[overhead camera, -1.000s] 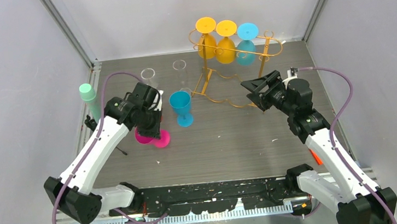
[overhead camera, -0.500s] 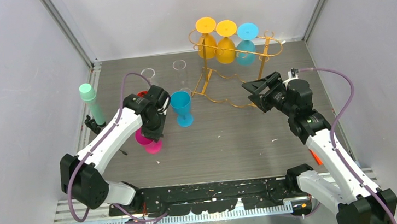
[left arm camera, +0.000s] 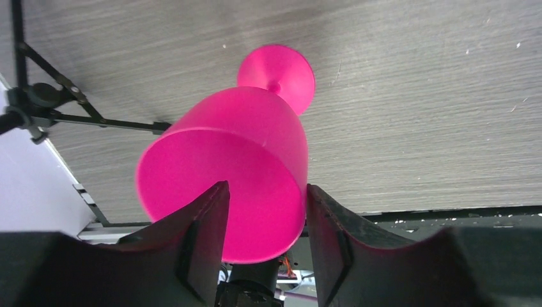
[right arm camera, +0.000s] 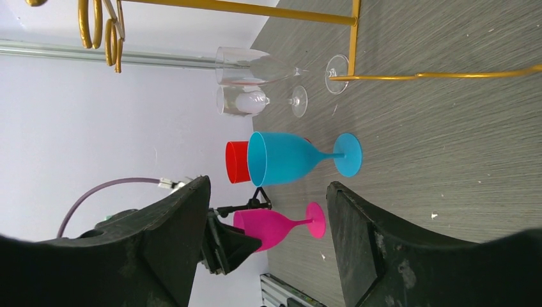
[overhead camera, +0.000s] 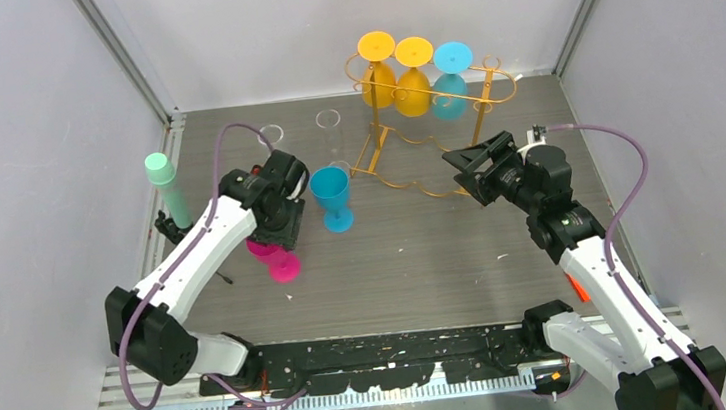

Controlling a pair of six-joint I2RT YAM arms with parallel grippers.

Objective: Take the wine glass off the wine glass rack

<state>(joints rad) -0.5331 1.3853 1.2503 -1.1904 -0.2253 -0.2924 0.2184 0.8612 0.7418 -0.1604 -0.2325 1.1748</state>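
Fingers of the left gripper (left arm camera: pixel 266 192) are opening around the rim of the pink wine glass (left arm camera: pixel 236 141), stem pointing away toward the tabletop (left arm camera: pixel 415 96). Right gripper (right arm camera: pixel 268 185), fingers apart, sits nearer the wine glass rack (overhead camera: pixel 480 123).

So that's two orange glasses (overhead camera: pixel 379 85), two blue glasses (overhead camera: pixel 330 186), one pink glass (left arm camera: pixel 255 128), one red cup (right arm camera: pixel 235 162), two clear glasses (right arm camera: pixel 252 66), one gold rack (right arm camera: pixel 353 45), one mint-green tube (overhead camera: pixel 159 167).
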